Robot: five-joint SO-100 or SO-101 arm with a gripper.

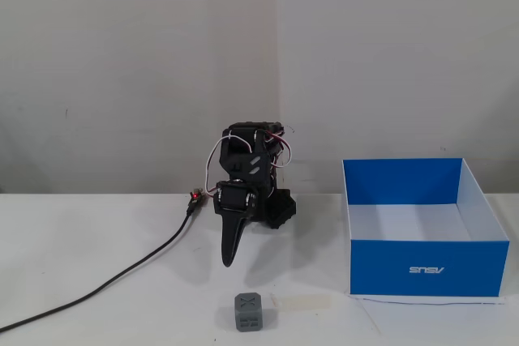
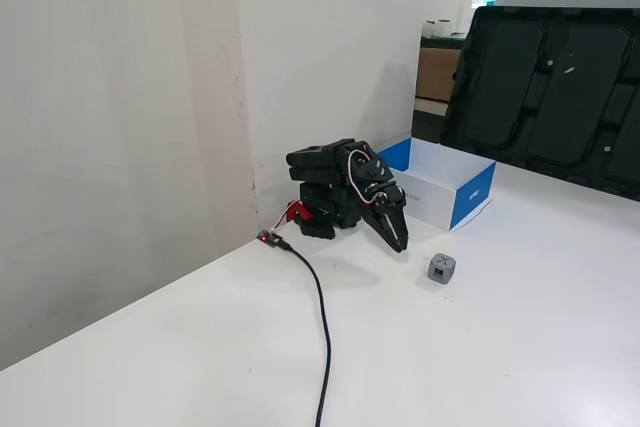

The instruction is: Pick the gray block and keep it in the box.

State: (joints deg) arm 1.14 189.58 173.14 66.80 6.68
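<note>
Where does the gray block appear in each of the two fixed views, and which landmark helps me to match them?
In a fixed view, the gray block sits low in the middle, on the table in front of the folded arm, left of the box.
In a fixed view, the gray block lies right of centre, below the box.
Shared landmark: the gripper, pointing down near the block.

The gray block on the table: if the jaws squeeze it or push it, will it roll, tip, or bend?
The gray block is a compact cube resting flat, so it will probably slide rather than roll. Its rounded corners might let it twist out of an off-centre squeeze. It looks solid, likely stiff and light.
</note>
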